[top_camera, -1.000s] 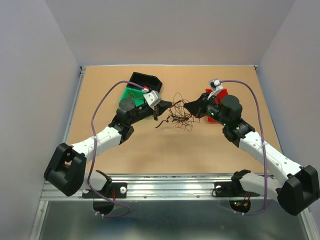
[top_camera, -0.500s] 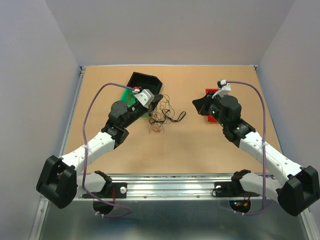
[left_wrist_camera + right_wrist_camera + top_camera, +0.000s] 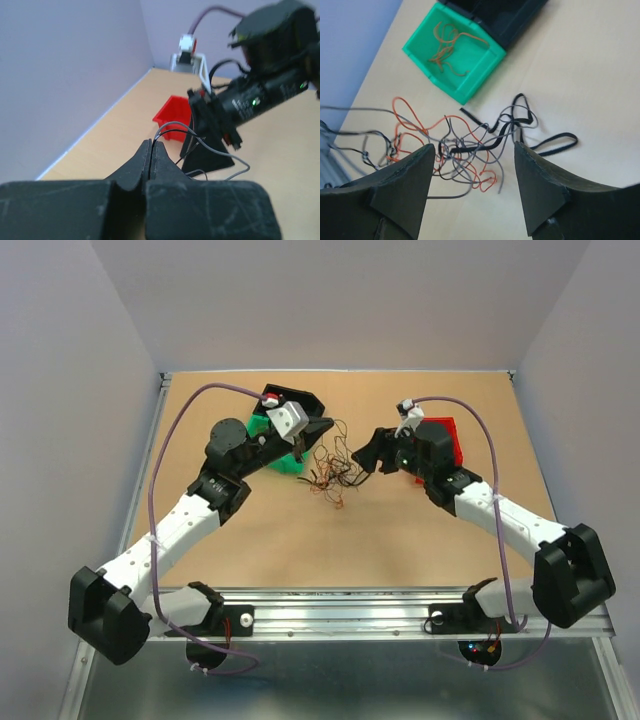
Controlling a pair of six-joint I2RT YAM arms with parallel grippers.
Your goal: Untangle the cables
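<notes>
Several thin cables (image 3: 332, 472) in one loose tangle on the table (image 3: 330, 550) between both grippers, spread far-to-near, strands lifting toward the left gripper (image 3: 151, 145) — its fingers pinched shut on them — right gripper (image 3: 472, 147) spread wide over the tangle

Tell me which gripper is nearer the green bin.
Left. The left gripper hangs just beside the green bin; the right gripper is open across the cables from it.
</notes>
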